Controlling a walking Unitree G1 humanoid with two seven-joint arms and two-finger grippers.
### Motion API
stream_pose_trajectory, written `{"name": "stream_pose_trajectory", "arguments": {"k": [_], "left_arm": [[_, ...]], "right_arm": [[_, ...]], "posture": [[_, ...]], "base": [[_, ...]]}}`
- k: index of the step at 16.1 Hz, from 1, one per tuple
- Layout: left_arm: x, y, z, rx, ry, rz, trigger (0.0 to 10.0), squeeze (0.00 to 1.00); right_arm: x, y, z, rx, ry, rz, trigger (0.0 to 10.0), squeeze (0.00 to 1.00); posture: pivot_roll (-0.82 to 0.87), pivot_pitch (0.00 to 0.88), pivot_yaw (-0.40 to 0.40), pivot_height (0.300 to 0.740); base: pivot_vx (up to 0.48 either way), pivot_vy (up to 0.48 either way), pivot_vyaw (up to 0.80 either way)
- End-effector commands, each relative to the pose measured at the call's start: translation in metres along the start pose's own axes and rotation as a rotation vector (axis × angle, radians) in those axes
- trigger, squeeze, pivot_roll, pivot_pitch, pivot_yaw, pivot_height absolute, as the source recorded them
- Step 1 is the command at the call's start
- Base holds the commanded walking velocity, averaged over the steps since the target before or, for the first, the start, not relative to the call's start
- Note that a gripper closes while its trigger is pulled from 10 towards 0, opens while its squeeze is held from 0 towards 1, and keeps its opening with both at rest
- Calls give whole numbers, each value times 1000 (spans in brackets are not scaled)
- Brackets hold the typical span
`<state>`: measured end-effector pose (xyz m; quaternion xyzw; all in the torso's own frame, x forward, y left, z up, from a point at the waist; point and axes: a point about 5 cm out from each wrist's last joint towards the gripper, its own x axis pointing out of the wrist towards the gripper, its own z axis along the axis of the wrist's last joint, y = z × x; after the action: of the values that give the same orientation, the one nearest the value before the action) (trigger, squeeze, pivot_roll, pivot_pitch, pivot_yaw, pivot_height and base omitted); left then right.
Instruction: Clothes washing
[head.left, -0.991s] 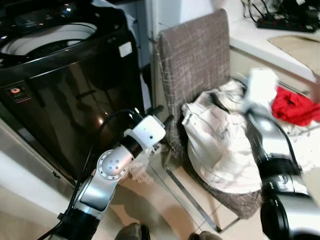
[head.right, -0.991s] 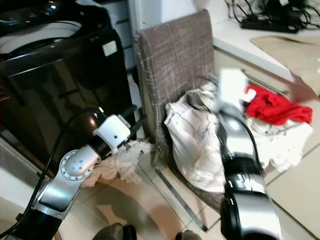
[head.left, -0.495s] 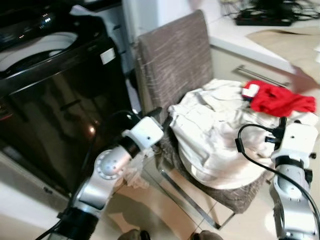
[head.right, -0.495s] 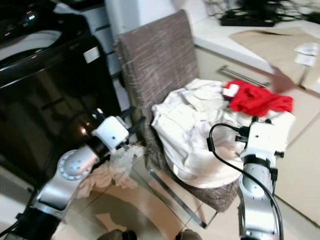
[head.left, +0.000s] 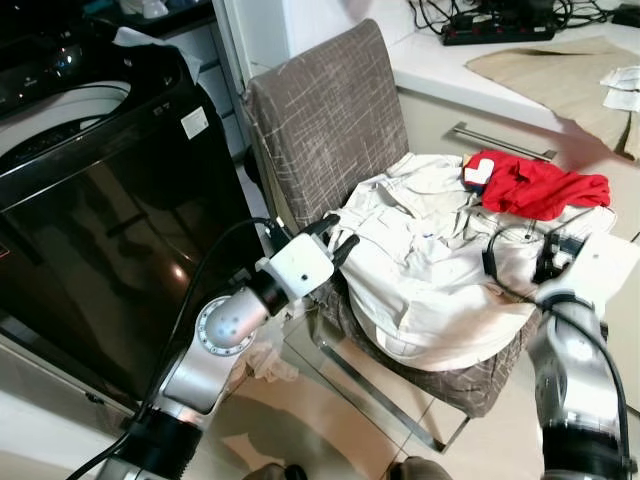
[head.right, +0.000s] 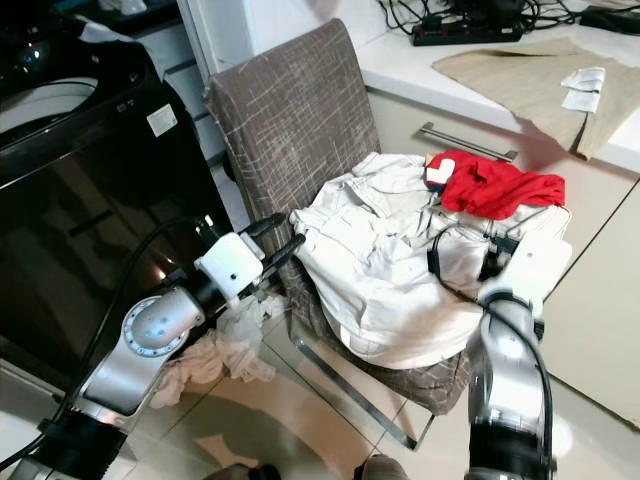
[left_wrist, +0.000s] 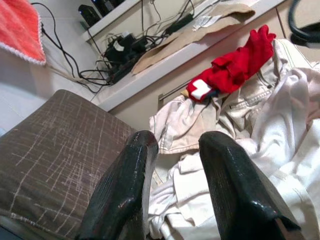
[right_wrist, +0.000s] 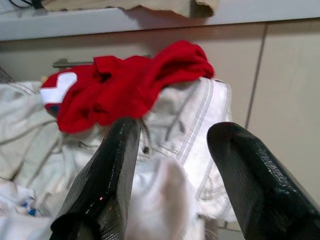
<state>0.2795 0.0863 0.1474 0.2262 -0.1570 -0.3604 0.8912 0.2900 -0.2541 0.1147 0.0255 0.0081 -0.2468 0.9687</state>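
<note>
We found the chair (head.left: 330, 120) seat fully covered by the white clothes heap (head.left: 430, 270), with the red garment (head.left: 540, 188) on its far right edge. The washing machine (head.left: 100, 200) blocked the left side, and the counter (head.left: 480, 75) closed the far right. Open floor (head.right: 300, 410) remained near us, partly taken by a fallen cloth (head.right: 230, 345).

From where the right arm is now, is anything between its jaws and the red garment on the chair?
Nothing solid. The right gripper, jaws open, points at the red garment, which lies on top of the white clothes on the chair. Only a fold of that white pile rises between the jaws, just short of the red.
</note>
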Motion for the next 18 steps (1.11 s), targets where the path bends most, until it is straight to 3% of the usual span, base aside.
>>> {"name": "stream_pose_trajectory", "arguments": {"k": [1,3,6,9,11,12,13,17,18], "left_arm": [[-4,3,3,9,-12,-9,10000,0],[-9,9,10,1,-35,-53,10000,0],[-19,15,11,12,-35,-182,10000,0],[-15,21,17,17,-51,-170,10000,0],[-16,21,21,10,-61,-177,10000,0],[-19,22,24,5,-65,-184,10000,0],[-24,24,25,3,-48,-199,10000,0],[-34,31,24,16,-3,-204,10000,0],[-35,33,26,16,5,-195,10000,0]], "right_arm": [[2,3,-2,34,21,7,10000,1000],[7,6,-7,163,87,-33,10000,1000],[11,17,-17,221,146,-43,10000,1000],[17,25,-26,319,220,5,10000,1000],[22,23,-29,335,254,-33,10000,1000],[25,21,-30,352,283,-58,10000,275],[29,17,-31,374,311,-102,10000,0],[35,21,-38,356,358,-130,10000,0],[37,26,-36,348,356,-122,0,0]], "posture": [[-144,97,134,740],[-122,113,134,740],[-89,128,149,740],[-92,138,170,740],[-85,146,175,740],[-64,170,187,740],[-53,183,195,740],[-6,213,223,740],[1,209,221,740]], "base": [[0,0,0],[0,0,0],[0,0,0],[0,0,0],[0,0,0],[0,0,0],[0,0,0],[0,0,0],[0,0,0]]}}
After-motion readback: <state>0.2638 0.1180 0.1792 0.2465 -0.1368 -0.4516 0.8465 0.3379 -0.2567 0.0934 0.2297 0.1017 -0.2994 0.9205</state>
